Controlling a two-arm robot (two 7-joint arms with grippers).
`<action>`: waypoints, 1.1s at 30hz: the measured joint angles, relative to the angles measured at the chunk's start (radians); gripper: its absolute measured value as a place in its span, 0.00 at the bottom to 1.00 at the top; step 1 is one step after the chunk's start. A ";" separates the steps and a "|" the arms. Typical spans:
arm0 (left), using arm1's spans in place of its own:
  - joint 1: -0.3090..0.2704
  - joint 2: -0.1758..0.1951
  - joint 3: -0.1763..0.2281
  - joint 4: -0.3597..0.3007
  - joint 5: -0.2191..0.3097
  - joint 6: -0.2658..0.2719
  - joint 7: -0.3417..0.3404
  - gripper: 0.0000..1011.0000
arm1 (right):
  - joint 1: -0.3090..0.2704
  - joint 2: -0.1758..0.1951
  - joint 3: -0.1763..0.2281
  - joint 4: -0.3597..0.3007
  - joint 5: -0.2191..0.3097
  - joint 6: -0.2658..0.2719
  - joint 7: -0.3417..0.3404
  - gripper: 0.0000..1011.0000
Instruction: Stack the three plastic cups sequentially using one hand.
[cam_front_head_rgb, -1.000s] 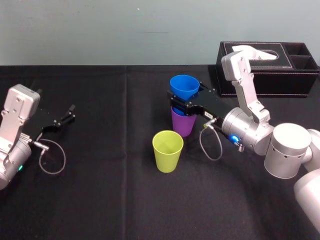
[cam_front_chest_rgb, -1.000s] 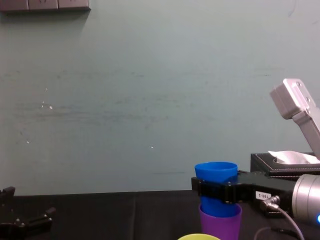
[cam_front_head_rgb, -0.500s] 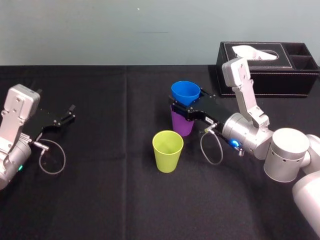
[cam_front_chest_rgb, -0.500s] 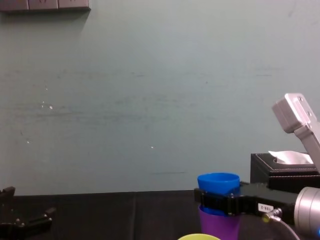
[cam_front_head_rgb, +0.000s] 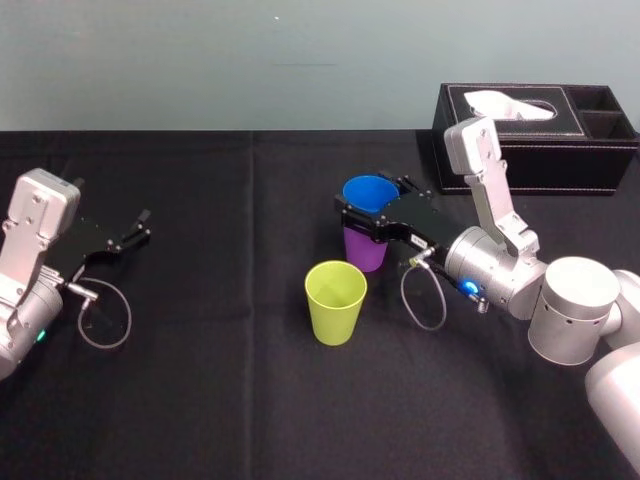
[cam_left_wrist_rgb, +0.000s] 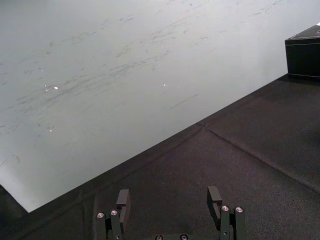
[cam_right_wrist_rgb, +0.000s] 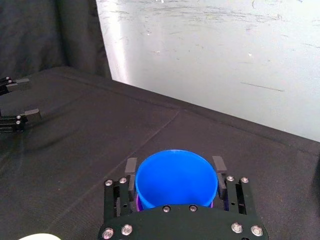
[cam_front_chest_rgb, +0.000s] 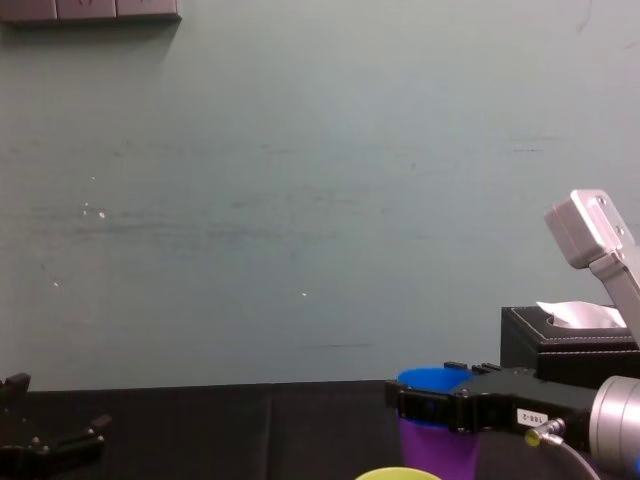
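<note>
Right gripper (cam_front_head_rgb: 373, 203) opening around blue cup (cam_front_head_rgb: 368, 190), seated upright in purple cup (cam_front_head_rgb: 364, 252); yellow-green cup (cam_front_head_rgb: 335, 301) near, at seven o'clock from it.

Blue cup (cam_front_head_rgb: 370, 193), purple cup (cam_front_head_rgb: 366, 254), yel-green cup (cam_front_head_rgb: 335, 306), blk cloth (cam_front_head_rgb: 220, 360), blk tissue box (cam_front_head_rgb: 560, 162)

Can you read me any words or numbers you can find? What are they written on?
White label on the wrist of the right hand, which is letting go of the blue cup: short dark print, too blurred to read.
Blue cup, purple cup, yellow-green cup: no writing.
Tissue box: no writing that I can make out.
Left hand, parked at the left: no writing.
</note>
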 joint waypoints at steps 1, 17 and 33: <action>0.000 0.000 0.000 0.000 0.000 0.000 0.000 1.00 | 0.000 0.000 0.000 -0.001 0.000 0.000 0.000 0.87; 0.000 0.000 0.000 0.000 0.000 0.000 0.000 1.00 | -0.001 0.000 0.000 -0.003 0.000 0.000 -0.003 0.99; 0.000 0.000 0.000 0.000 0.000 0.000 0.000 1.00 | -0.067 0.032 0.026 -0.115 0.001 -0.063 -0.001 0.99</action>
